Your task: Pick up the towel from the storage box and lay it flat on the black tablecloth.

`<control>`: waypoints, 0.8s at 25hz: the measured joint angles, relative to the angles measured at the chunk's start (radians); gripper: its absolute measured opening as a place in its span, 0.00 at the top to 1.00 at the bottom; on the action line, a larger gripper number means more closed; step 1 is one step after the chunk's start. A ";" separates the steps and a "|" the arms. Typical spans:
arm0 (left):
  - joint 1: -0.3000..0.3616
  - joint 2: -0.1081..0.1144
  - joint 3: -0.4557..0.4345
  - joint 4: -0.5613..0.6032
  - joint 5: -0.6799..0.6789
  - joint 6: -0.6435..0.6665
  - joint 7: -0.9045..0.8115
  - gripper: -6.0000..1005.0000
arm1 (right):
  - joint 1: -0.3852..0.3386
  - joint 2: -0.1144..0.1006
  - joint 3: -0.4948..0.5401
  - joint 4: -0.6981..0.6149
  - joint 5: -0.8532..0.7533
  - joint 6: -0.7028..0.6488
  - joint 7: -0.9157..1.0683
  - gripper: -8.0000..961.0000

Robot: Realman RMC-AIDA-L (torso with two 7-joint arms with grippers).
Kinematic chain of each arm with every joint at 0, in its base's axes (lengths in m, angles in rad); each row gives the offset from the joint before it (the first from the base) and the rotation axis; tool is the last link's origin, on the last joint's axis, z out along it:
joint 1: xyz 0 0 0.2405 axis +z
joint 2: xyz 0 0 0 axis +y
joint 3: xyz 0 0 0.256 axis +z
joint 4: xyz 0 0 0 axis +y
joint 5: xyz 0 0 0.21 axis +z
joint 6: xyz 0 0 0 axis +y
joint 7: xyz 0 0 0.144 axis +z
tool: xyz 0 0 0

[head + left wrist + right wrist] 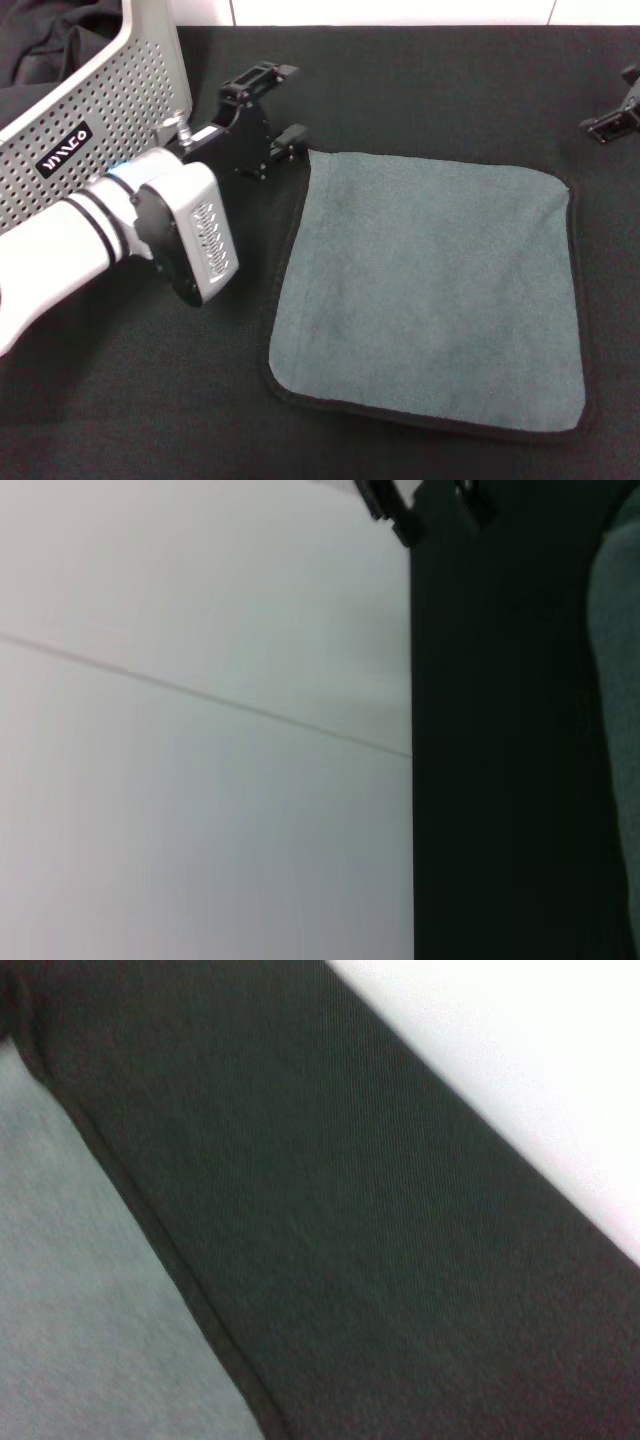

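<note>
The towel [432, 290] lies spread flat, grey-green face up, on the black tablecloth [420, 90] that covers the bench, centre to right of the scene. Black stitched edging shows on all 4 sides; the near edge curls up slightly.

The left arm reaches in from the near left. Left end effector [283, 105] sits just beside the towel's far-left corner, its 2 fingers apart and clamped on nothing; whether the lower finger touches the corner cannot be told.

The storage box [90, 110] stands far left, tilted, perforated wall and black label facing right, dark cloth inside.

Right end effector [615, 115] is at the far right edge, over the tablecloth, apart from the towel; its fingers are wide open.
</note>
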 joint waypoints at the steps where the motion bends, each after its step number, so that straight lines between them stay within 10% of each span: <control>1: 0.010 0.000 0.002 0.006 -0.008 0.002 -0.003 0.47 | -0.027 0.000 -0.010 -0.030 0.035 0.006 0.000 0.12; 9: 0.135 0.004 0.021 0.081 -0.044 0.161 -0.314 0.21 | -0.273 -0.002 -0.077 -0.282 0.371 0.008 -0.050 0.08; 20: 0.158 0.046 0.025 0.146 0.157 0.412 -1.138 0.21 | -0.464 -0.010 -0.062 -0.263 0.959 0.235 -0.416 0.09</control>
